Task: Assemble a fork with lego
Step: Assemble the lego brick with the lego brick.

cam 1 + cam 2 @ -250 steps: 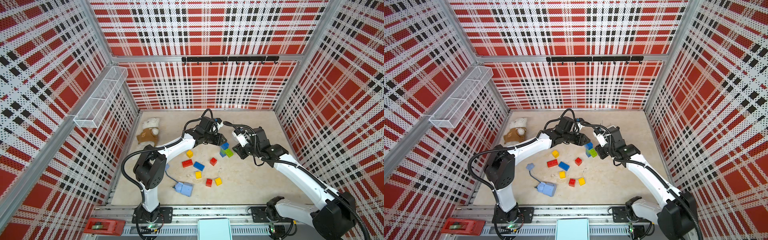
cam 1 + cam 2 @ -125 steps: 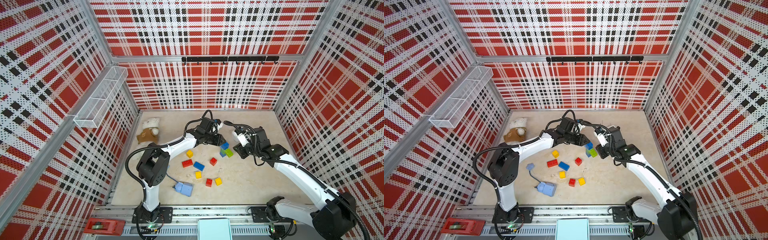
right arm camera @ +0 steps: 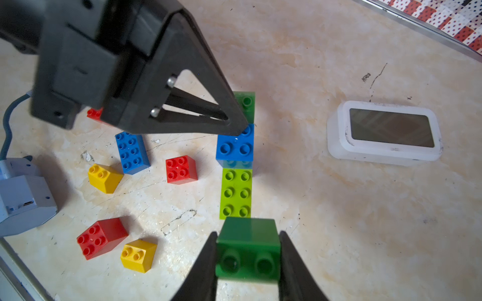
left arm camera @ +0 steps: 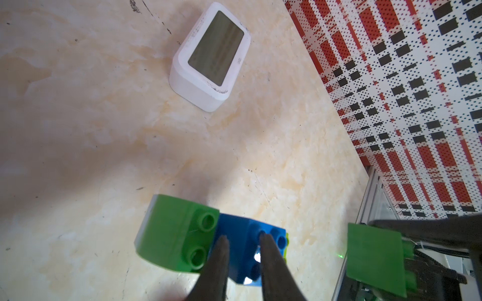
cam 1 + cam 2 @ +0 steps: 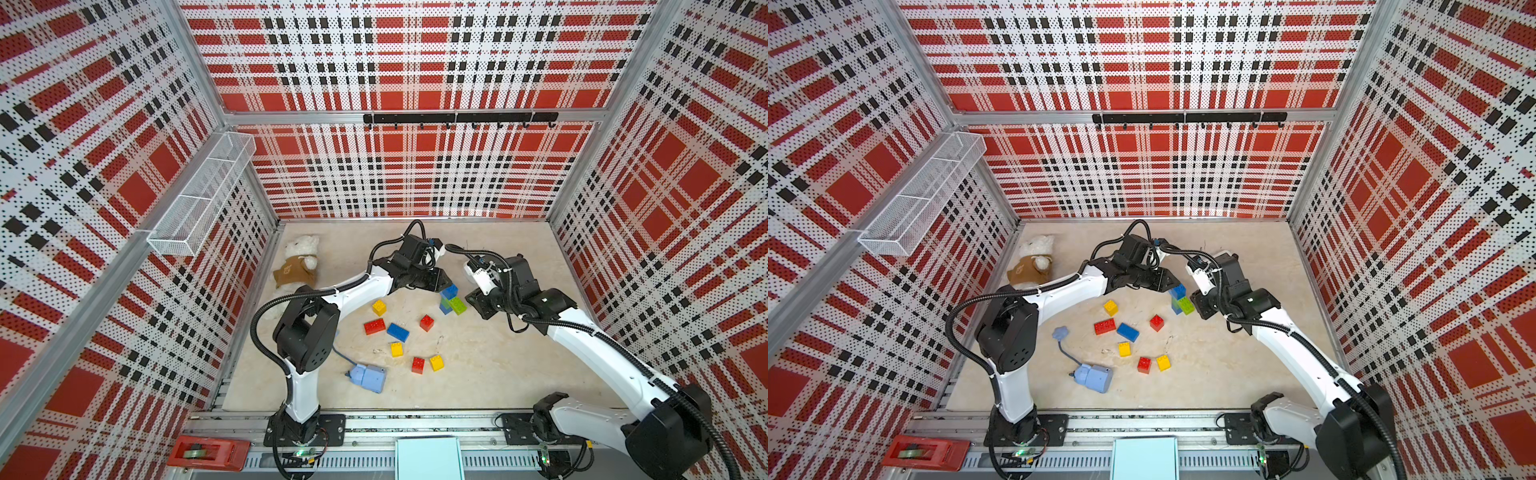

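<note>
Right gripper (image 3: 247, 234): jaws clamped across a dark green brick (image 3: 247, 251), held just off the lime brick (image 3: 236, 192) end of the brick row (image 3: 236, 164), not touching it. Left gripper (image 4: 242, 235): jaws nearly together, tips down on the studded top of the blue brick (image 3: 234, 146) stacked mid-row; whether they nip a stud, cannot tell. Row is raised above the bench (image 3: 339, 221). Several loose bricks (image 3: 181, 169) lie to one side of the row, with the pale-blue box (image 3: 23, 200) beyond them and the white clock (image 3: 386, 133) on the opposite side. Risk, my judgement: a skewed approach would miss the studs. The push would then shove the row, braced only at one spot, so it may pivot or shed the blue brick.
</note>
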You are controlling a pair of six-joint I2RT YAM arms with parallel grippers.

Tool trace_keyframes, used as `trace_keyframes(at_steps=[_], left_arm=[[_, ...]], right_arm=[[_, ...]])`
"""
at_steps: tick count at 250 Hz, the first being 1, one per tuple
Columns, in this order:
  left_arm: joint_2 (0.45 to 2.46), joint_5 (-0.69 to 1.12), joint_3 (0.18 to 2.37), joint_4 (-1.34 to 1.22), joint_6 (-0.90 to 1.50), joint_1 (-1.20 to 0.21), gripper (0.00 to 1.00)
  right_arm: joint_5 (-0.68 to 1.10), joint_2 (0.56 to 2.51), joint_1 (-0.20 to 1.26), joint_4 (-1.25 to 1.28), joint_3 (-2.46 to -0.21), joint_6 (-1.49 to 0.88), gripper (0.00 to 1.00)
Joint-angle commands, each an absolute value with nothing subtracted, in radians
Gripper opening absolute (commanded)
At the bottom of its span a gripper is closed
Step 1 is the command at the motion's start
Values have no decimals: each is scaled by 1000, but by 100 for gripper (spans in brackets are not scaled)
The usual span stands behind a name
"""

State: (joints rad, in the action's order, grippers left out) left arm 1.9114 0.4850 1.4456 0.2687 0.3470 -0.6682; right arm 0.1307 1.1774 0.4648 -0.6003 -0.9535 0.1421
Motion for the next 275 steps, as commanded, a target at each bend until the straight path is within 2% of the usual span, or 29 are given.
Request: trace_keyframes(at_steps=[1, 114, 275], left_arm=[[1911, 489, 1424, 255, 343, -661, 25], [1907, 491, 1406, 243, 351, -662, 25], [1900, 490, 1399, 240, 354, -661, 25]], right_arm=[[155, 1188, 479, -604, -972, 169, 0], [204, 1309, 483, -605, -998, 147, 0], [150, 1383, 483, -579, -1032, 122, 0]])
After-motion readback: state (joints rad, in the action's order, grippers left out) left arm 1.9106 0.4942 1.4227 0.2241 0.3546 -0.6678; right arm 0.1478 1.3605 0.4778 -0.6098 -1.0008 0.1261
